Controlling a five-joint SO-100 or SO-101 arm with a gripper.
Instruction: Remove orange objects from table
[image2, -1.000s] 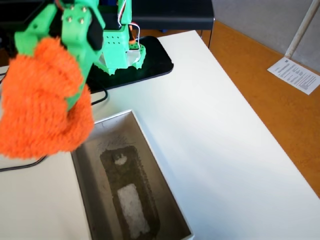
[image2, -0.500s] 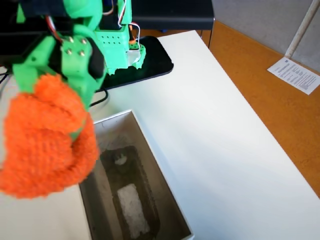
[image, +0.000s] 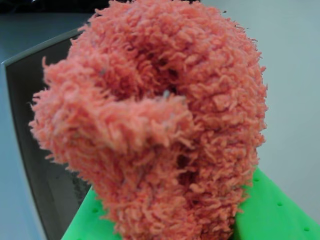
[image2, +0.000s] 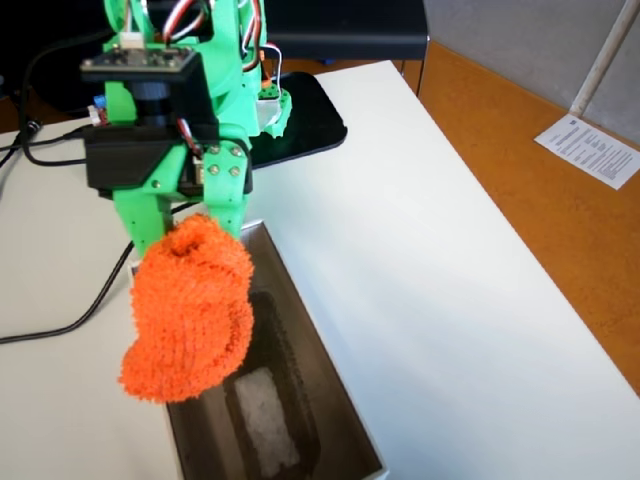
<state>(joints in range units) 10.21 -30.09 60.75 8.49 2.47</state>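
The orange fuzzy knitted lump hangs from my green gripper, which is shut on its top. It dangles in the air over the left rim of the grey-lined white box, clear of the white table. In the wrist view the orange lump fills most of the frame, with my green fingers showing along the bottom edge. The fingertips are hidden in the yarn.
The open box stands on the table below and to the right of the lump in the fixed view. The black base plate lies behind the arm. Black cables run over the table's left part. The orange-brown floor lies beyond the right edge.
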